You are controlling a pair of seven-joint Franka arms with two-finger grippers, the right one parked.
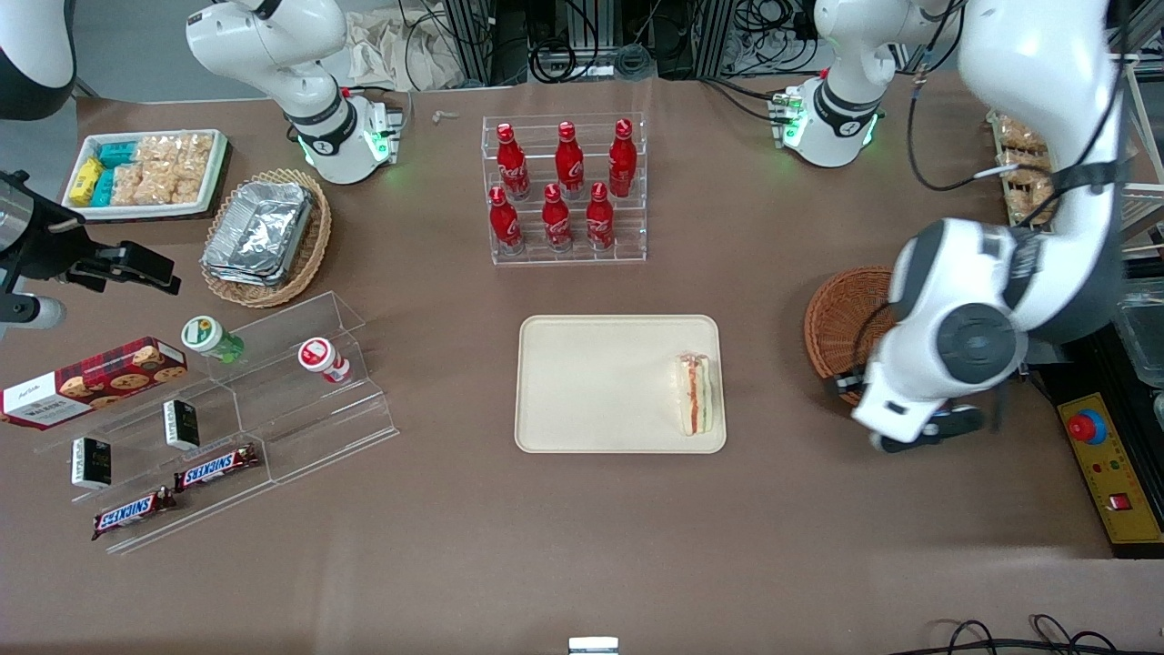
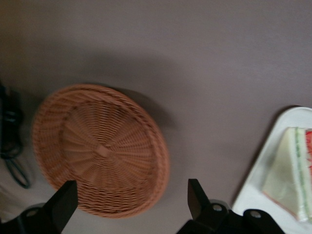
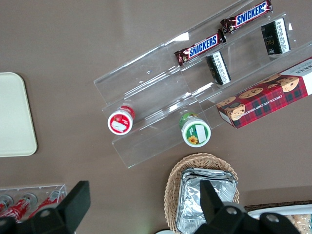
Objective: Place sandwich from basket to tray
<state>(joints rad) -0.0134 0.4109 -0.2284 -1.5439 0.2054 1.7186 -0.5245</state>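
Note:
The sandwich (image 1: 696, 393) (image 2: 292, 170) lies on the cream tray (image 1: 591, 382) (image 2: 251, 195), at the tray's end toward the working arm. The round reddish-brown basket (image 1: 841, 314) (image 2: 97, 146) sits beside the tray toward the working arm's end of the table, and nothing shows inside it. My left gripper (image 1: 941, 428) (image 2: 131, 195) hovers above the table by the basket's rim nearest the front camera. It is open and holds nothing. The arm's body hides part of the basket in the front view.
A clear rack of red cola bottles (image 1: 564, 191) stands farther from the front camera than the tray. Toward the parked arm's end are an acrylic shelf (image 1: 273, 409) with snack bars, a cookie box (image 1: 91, 377), a tan basket of foil trays (image 1: 264, 232) and a white snack tray (image 1: 145, 173). A yellow control box (image 1: 1105, 464) sits at the working arm's end.

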